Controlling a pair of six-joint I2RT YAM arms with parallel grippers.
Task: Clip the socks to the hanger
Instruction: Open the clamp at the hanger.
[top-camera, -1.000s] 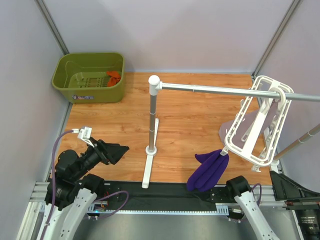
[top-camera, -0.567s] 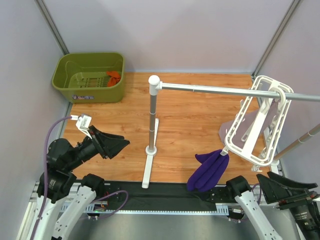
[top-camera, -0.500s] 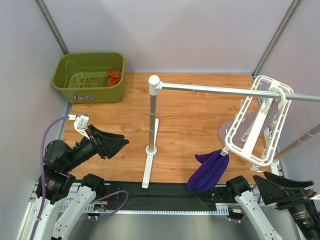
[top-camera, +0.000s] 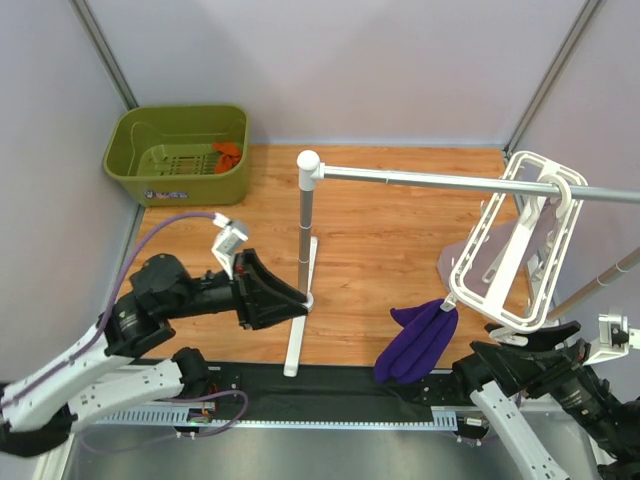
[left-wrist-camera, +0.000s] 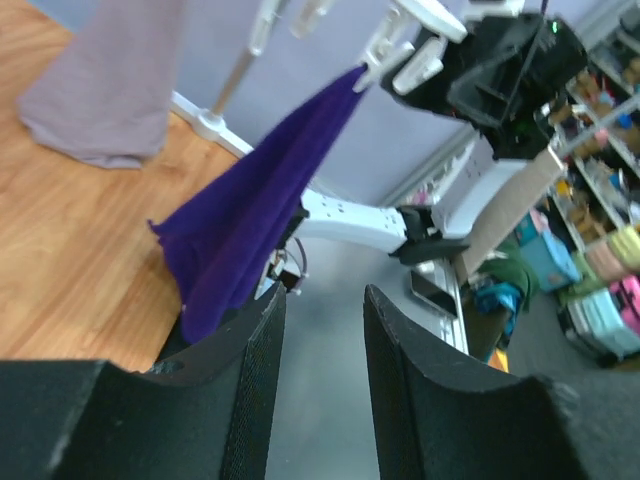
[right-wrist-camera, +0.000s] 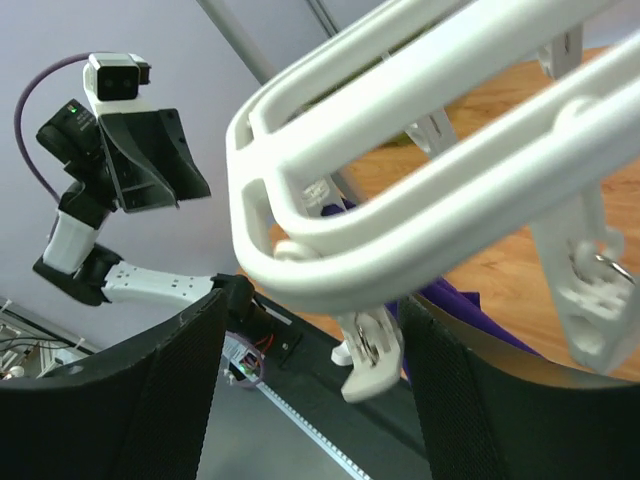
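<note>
The orange-red socks (top-camera: 228, 153) lie in the green bin at the far left. The white hanger (top-camera: 520, 245) hangs tilted from the silver rail at the right. It fills the right wrist view (right-wrist-camera: 420, 180). My left gripper (top-camera: 298, 296) is open and empty beside the base of the white post, pointing right; its fingers stand apart in the left wrist view (left-wrist-camera: 322, 300). My right gripper (top-camera: 500, 352) is open just under the hanger's near corner. One dangling clip (right-wrist-camera: 368, 352) hangs between its spread fingers (right-wrist-camera: 310, 320); nothing is gripped.
The green bin (top-camera: 180, 190) sits at the far left corner. The silver rail (top-camera: 430, 180) on its white post (top-camera: 305, 240) crosses the middle. A dark purple cloth (top-camera: 415, 340) hangs from the hanger's near corner, with a pale lilac cloth (top-camera: 480, 245) behind it.
My left arm has swung right and forward, from the left edge to the post. My right arm has moved left from the right edge to just under the hanger's near corner.
</note>
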